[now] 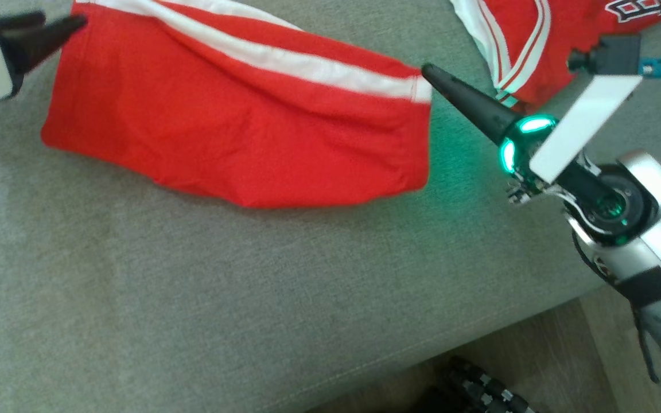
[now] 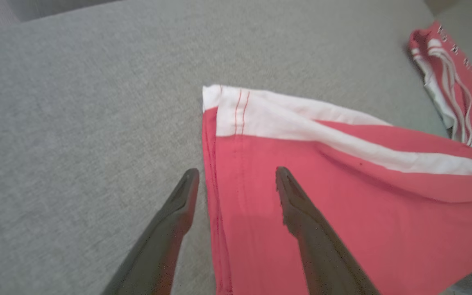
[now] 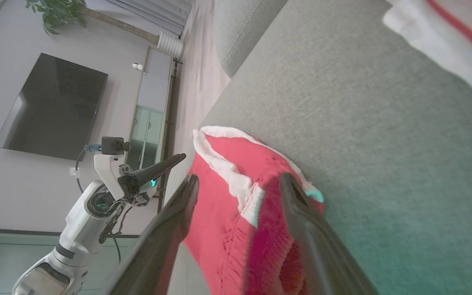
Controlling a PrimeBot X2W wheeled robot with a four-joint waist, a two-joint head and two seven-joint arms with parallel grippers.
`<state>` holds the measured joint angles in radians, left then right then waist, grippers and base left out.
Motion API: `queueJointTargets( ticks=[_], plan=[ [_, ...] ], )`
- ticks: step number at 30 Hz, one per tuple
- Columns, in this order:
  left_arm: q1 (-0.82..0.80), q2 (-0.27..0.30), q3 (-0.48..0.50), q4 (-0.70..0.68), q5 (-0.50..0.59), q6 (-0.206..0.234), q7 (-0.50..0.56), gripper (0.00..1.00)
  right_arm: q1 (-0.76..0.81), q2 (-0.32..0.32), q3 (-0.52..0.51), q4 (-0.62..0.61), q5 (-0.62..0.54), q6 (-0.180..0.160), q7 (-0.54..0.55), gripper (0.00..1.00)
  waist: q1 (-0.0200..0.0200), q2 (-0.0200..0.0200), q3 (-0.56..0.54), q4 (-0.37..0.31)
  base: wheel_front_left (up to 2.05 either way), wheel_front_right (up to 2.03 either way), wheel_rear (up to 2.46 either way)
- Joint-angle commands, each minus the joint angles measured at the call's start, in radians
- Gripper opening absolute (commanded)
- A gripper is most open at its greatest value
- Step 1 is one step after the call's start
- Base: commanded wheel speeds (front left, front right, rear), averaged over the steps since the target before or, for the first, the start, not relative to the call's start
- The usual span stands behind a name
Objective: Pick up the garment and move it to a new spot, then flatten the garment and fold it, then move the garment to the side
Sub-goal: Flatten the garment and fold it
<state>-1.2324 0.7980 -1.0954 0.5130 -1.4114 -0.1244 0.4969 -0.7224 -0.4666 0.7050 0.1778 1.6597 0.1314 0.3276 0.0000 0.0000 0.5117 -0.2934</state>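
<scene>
A: Where it lies on the grey seat cushion (image 1: 193, 298), how is the red garment (image 1: 238, 132) placed?

B: It sits well back from the cushion's front edge, doubled over, with 1 white band running along its far side; its near edge sags in a curve.

A: And the left gripper (image 2: 236, 173)?

B: It is at the garment's left end with its jaws spread; 1 finger is over bare cushion and the other over the red cloth, with the seamed side edge between them; it pinches nothing.

A: The right gripper (image 3: 239, 179)?

B: It is spread too, at the garment's right end; the white-banded corner lies between its 2 fingers; I cannot tell whether they touch the cloth.

A: Anything else?

B: A second red garment (image 1: 537, 40) with white trim lies toward the cushion's far right corner, apart from the first.
</scene>
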Motion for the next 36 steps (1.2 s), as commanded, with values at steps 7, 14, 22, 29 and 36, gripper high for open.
queueJointTargets(
  ticks=[7, 14, 22, 29, 36],
  plan=[
    [-0.017, 0.053, -0.019, 0.015, 0.002, -0.006, 0.071, 1.0, 0.082, -0.064, -0.048, -0.048, -0.01, -0.001, -0.002, 1.0, 0.0, 0.0, -0.016, -0.021, 0.0, 0.0, 0.0],
    [-0.017, 0.052, -0.05, 0.041, -0.042, -0.006, 0.173, 1.0, 0.129, -0.088, -0.093, -0.092, -0.01, -0.001, -0.027, 1.0, 0.0, 0.0, -0.007, -0.054, 0.0, 0.0, 0.0],
    [-0.037, 0.037, -0.082, 0.035, -0.063, -0.006, 0.292, 0.48, 0.177, -0.106, -0.132, -0.121, -0.016, -0.001, -0.048, 1.0, 0.0, 0.0, 0.01, -0.063, 0.0, 0.0, 0.0],
    [-0.04, 0.025, -0.083, 0.035, -0.066, -0.006, 0.289, 0.0, 0.185, -0.092, -0.133, -0.121, -0.027, -0.001, -0.043, 1.0, 0.0, 0.0, -0.012, -0.053, 0.0, 0.0, 0.0],
    [-0.019, 0.021, -0.075, 0.044, -0.093, -0.006, 0.276, 0.0, 0.197, -0.084, -0.133, -0.103, -0.038, -0.001, -0.033, 1.0, 0.0, 0.0, -0.085, -0.006, 0.0, 0.0, 0.0]
  ],
)
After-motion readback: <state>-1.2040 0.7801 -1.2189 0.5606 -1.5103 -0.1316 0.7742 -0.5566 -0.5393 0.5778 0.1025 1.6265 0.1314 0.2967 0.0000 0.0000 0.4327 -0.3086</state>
